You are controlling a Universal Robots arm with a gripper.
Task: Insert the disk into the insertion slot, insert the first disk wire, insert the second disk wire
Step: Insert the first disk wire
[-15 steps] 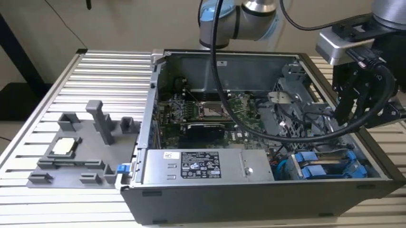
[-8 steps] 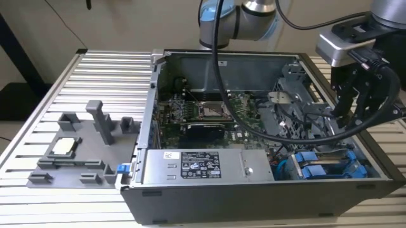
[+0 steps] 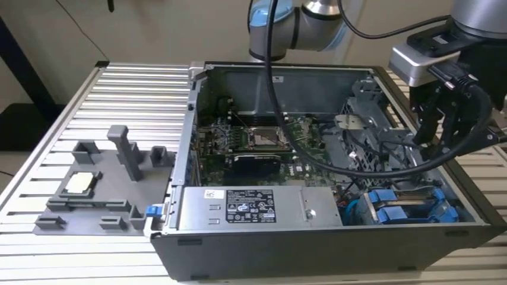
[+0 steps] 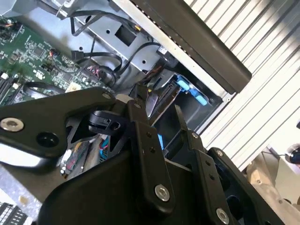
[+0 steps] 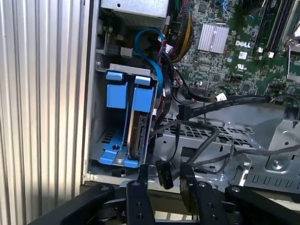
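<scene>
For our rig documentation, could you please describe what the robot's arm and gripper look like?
The arm has silver-grey tubes with light blue joint caps; a thick black cable hangs from it. A light grey box sits at its wrist. The gripper is black, built of flat linkage bars joined by silver screws.

I see a robotics lab bench: an opened desktop computer case on a ribbed aluminium table — grey parts fixture beside it, robot arm overhead.

Blue-framed silver disk, green motherboard, ribbed silver table, black fingers
</scene>
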